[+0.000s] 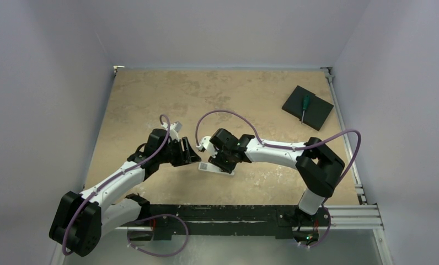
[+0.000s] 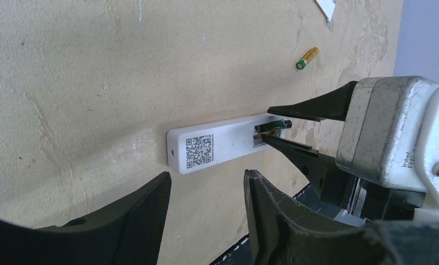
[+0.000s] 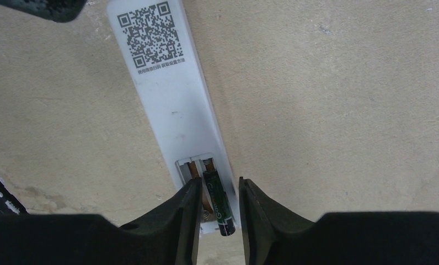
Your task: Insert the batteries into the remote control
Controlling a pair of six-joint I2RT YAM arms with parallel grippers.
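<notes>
The white remote control (image 3: 173, 105) lies back up on the table, its QR label toward my left gripper and its battery recess (image 3: 198, 165) uncovered. A dark green-black battery (image 3: 217, 201) lies tilted in one slot, its end sticking out past the remote's end. The other slot holds no cell. My right gripper (image 3: 220, 185) straddles that battery with narrow gaps on both sides, so it is open. The gold battery (image 2: 307, 57) lies loose on the table beyond the remote. My left gripper (image 2: 207, 175) is open and holds nothing, just short of the remote's label end (image 2: 201, 150).
A black square pad (image 1: 311, 110) with a green-handled screwdriver (image 1: 304, 105) on it sits at the far right. A small white flat piece (image 2: 326, 8) lies at the top edge of the left wrist view. Both arms meet at mid-table over the remote (image 1: 216, 168).
</notes>
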